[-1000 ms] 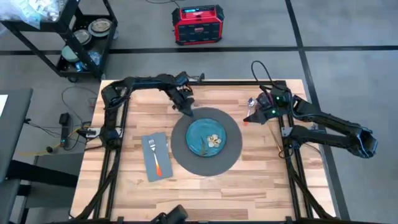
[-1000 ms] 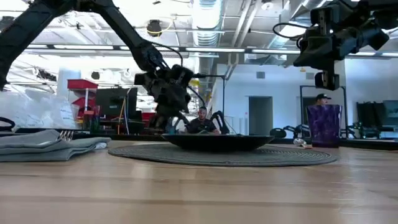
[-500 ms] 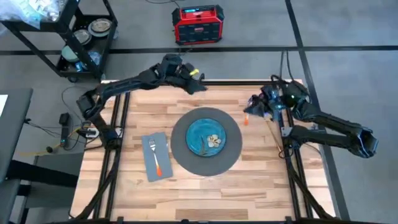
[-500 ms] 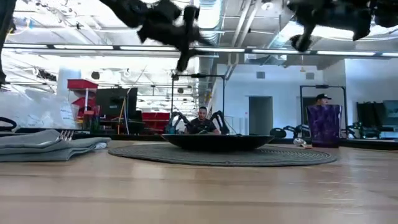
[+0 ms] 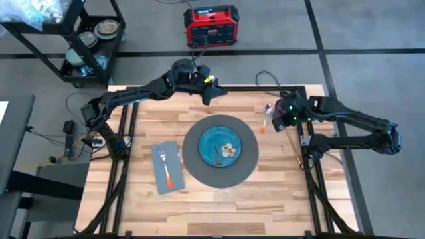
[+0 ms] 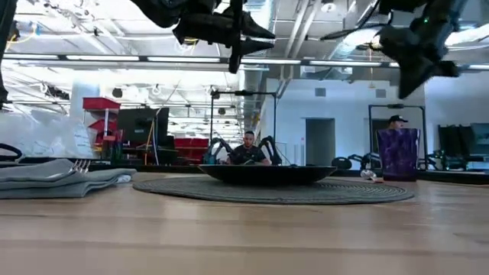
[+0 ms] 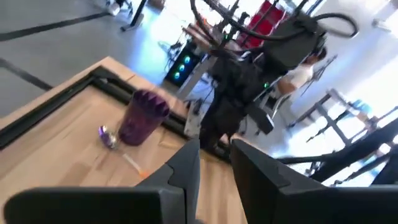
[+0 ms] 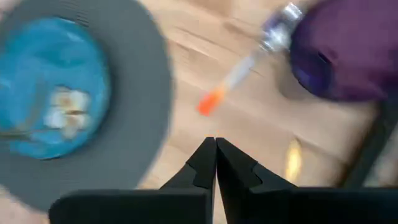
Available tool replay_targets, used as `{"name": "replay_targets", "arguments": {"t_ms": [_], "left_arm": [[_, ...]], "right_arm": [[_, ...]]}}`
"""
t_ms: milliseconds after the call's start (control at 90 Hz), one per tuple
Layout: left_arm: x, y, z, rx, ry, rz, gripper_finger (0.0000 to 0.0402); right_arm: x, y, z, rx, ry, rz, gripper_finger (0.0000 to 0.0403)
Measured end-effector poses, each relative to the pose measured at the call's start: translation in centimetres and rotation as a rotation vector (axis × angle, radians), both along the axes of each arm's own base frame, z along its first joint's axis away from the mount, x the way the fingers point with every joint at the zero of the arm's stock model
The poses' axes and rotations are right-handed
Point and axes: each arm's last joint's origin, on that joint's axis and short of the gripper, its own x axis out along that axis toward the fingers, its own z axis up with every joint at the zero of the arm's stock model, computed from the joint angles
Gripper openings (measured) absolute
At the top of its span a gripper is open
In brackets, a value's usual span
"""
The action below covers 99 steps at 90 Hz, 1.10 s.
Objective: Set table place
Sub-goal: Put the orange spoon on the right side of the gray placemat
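since half a second ago right gripper [image 5: 279, 121] has come in beside the purple cup [image 7: 143, 116], fingers together, empty; left gripper [image 5: 211, 93] stays raised at the table's [image 5: 265, 192] far edge, fingers slightly apart; plate [image 5: 220, 147] on mat [image 5: 199, 167], spoon [image 8: 239, 76] beside cup, fork [image 5: 165, 166] on napkin [image 5: 174, 154]

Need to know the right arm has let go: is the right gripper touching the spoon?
Apart. The right wrist view shows the right gripper with fingers closed on nothing, bare wood between it and the spoon by the purple cup.
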Motion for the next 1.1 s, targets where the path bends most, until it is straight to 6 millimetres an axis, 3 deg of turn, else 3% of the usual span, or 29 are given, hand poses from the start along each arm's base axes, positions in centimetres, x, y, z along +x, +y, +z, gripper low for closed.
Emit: {"name": "replay_targets", "arguments": {"t_ms": [333,644,1100], "left_arm": [[-0.3,-0.1,-1.0,0.025,0.092,-0.019,0.0075],[-0.5,-0.3,-1.8,0.008,0.172,-0.032,0.0075],[-0.6,-0.3,-2.0,0.013,0.187,-0.038,0.0075]], "right_arm": [[4.7,0.1,-4.6,0.016,-0.074,-0.059,0.0],[4.0,0.5,-8.5,0.099,0.122,-0.118,0.0],[3.5,-3.9,-8.4,0.072,0.011,-0.192,0.0]]}}
